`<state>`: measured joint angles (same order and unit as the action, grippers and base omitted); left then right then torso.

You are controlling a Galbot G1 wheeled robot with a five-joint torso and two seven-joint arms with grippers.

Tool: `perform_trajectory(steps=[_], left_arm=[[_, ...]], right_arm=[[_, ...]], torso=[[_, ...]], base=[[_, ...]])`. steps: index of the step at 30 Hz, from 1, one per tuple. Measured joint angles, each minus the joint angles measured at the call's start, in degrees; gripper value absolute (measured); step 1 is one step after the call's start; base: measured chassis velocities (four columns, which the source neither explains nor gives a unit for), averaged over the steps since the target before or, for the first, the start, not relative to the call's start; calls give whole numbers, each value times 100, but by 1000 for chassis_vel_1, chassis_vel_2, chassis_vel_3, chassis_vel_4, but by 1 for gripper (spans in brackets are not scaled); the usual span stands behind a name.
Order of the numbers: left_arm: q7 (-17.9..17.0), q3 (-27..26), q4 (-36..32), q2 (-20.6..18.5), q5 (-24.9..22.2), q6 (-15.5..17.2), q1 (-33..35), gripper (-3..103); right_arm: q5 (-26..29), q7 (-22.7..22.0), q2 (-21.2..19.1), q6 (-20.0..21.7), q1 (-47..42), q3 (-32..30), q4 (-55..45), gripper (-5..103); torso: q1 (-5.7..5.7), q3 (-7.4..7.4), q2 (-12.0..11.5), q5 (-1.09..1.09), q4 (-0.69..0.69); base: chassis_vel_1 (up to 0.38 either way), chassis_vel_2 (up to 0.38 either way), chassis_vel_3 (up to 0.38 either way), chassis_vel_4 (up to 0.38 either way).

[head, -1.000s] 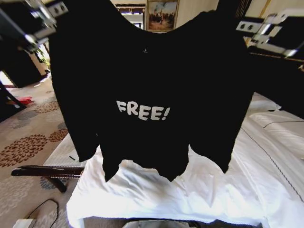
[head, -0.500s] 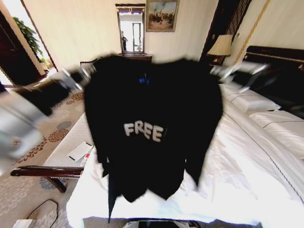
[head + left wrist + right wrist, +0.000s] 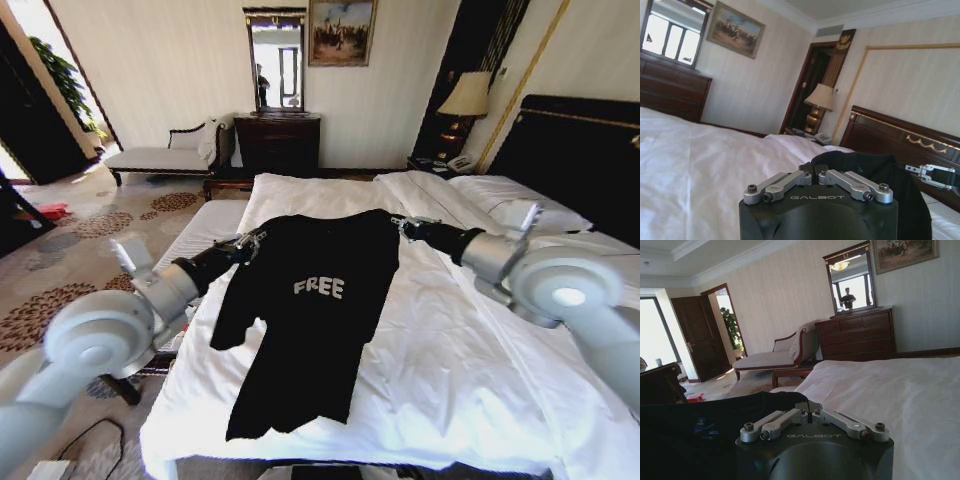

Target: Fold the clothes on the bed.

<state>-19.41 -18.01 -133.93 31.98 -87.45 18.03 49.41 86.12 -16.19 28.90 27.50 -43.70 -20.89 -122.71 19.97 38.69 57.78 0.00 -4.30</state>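
The clothes, a black top with white "FREE" lettering, are being laid face up on the bed, hem toward me. My left gripper is shut on one shoulder edge and my right gripper is shut on the other, both low over the sheet at the top's far end. In the left wrist view the left gripper pinches black fabric, with the white bed beyond. In the right wrist view the right gripper grips the clothes over the bed.
A narrow padded bench runs along the bed's left side. White pillows and the dark headboard are at the right. A chaise, dresser and lamp stand by the far wall. A cable lies on the carpet.
The top hung raised in front of the camera, then both arms swung it forward and down. It is now being laid on the bed with the arms stretched out.
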Motion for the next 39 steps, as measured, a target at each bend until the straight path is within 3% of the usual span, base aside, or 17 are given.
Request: perform_trajectory(steps=[2, 7, 13, 18, 25, 32, 39], left_arm=[[10, 207, 147, 120, 137, 0, -87, 1], [57, 1318, 1112, 658, 620, -5, -763, 1], [124, 1850, 1948, 1052, 806, -6, -1261, 1], [359, 2382, 3104, 1659, 1123, -43, -1844, 1], [590, 2762, 4147, 2160, 1320, -79, -2433, 1], [849, 3210, 5506, 2903, 1608, -143, -3214, 1], [1177, 3335, 6671, 3232, 1871, -193, -3474, 1]], right_arm=[[-123, 66, 59, -45, 38, 124, 138, 0], [-641, 264, 480, -231, 462, 891, 1027, 0], [-1029, 435, 849, -370, 859, 1510, 1815, 0], [-1474, 614, 1410, -566, 1353, 2181, 2958, 0], [-1791, 760, 1831, -788, 1768, 2610, 3956, 0], [-2147, 969, 2344, -1110, 2508, 3080, 5196, 0], [-2477, 1168, 2871, -1368, 3152, 3499, 6452, 0]], torso=[[0, 0, 0, -2, 2], [-1, 0, 0, 1, -2], [0, 0, 0, 1, 0], [-1, -1, 1, 1, 0], [1, 1, -1, 1, 0], [-1, -1, 0, 0, -3], [0, 0, 0, 0, 1]], base=[[0, 0, 0, 0], [0, 0, 0, 0], [0, 0, 0, 0], [0, 0, 0, 0], [0, 0, 0, 0], [0, 0, 0, 0], [0, 0, 0, 0]])
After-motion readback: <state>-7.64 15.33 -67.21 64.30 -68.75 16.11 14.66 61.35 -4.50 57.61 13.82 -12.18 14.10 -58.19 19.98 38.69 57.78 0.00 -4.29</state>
